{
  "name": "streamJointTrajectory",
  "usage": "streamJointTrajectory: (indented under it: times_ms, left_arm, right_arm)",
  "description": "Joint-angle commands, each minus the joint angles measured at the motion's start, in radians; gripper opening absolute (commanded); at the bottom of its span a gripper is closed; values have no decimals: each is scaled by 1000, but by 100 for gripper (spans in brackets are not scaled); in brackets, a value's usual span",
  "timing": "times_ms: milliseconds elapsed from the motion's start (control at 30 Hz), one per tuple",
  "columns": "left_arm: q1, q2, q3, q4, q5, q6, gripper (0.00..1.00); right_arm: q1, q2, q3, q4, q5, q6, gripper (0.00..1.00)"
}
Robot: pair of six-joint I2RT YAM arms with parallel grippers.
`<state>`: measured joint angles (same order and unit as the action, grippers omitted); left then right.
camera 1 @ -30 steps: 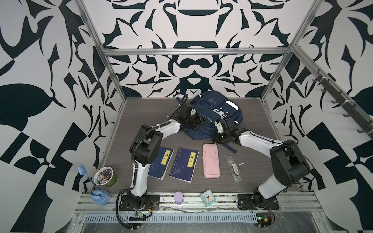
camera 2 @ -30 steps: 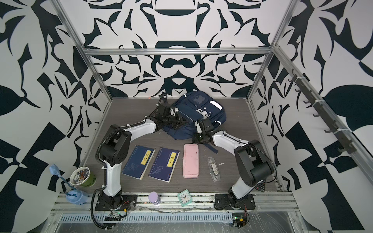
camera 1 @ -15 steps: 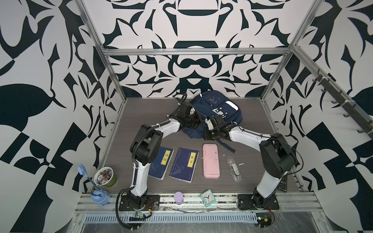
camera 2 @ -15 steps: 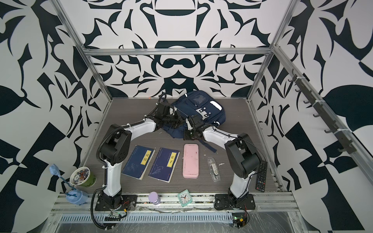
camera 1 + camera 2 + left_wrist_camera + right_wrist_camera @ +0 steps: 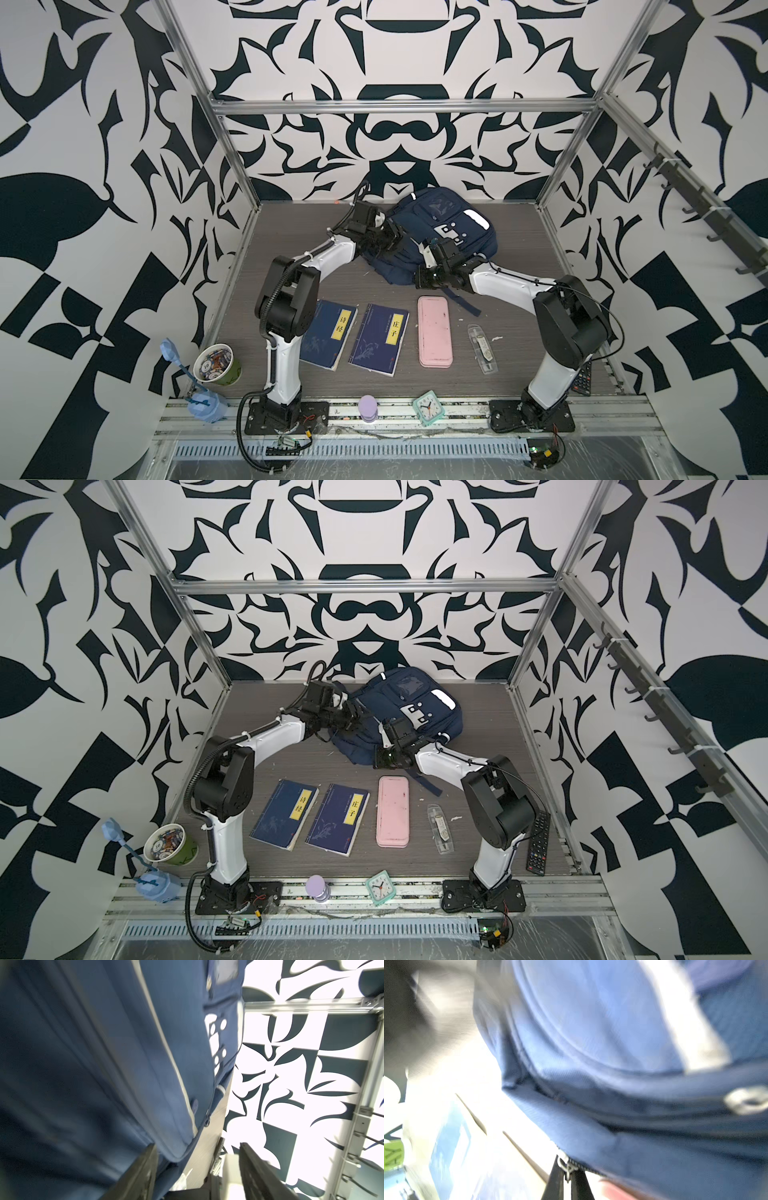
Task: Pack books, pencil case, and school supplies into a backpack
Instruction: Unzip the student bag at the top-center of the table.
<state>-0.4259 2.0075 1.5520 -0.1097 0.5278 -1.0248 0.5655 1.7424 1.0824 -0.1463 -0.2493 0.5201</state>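
The navy backpack (image 5: pixel 442 220) lies at the back of the table in both top views. My left gripper (image 5: pixel 197 1159) is open at its left side, one finger (image 5: pixel 148 1167) against the fabric and nothing gripped. Along the near edge, my right gripper (image 5: pixel 567 1169) is shut on a silver zip pull (image 5: pixel 563 1162); in a top view it sits at the bag's near corner (image 5: pixel 419 280). Two dark blue books (image 5: pixel 328 334) (image 5: pixel 380 338), the pink pencil case (image 5: pixel 434 330) and the clear school supplies packet (image 5: pixel 482 347) lie in a row nearer the front.
A green cup (image 5: pixel 216 370) and a blue paper figure (image 5: pixel 199 399) stand at the front left. A purple object (image 5: pixel 368 407) and a teal clock (image 5: pixel 428 407) sit on the front rail. A black remote (image 5: pixel 538 841) lies by the right arm's base.
My left gripper has gone from shut to open at the backpack's left side. My right gripper has slid leftward along the bag's near edge with the zip pull.
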Motion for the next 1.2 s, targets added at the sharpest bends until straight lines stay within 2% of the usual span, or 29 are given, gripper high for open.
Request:
streamJointTrajectory:
  times_ms: [0, 233, 367, 533, 800, 867, 1167]
  left_arm:
    - [26, -1, 138, -206, -40, 187, 66]
    - [26, 251, 531, -608, -132, 420, 61]
    - [27, 338, 627, -695, -207, 483, 60]
    - [27, 372, 654, -716, -279, 517, 60]
    - [27, 284, 500, -635, -364, 520, 60]
    - [34, 278, 476, -596, -339, 516, 60]
    - [53, 426, 595, -579, -149, 477, 58]
  right_arm:
    - [1, -67, -34, -13, -5, -16, 3]
    - [-17, -92, -55, -29, -1, -20, 3]
    - [-32, -99, -54, -39, 1, -29, 3]
    - [-41, -101, -56, -45, -6, -34, 3]
    - [-43, -84, -55, -41, -13, -37, 2]
    - [-42, -79, -50, -40, -16, -37, 2]
    - [-42, -68, -30, -48, -16, -41, 2]
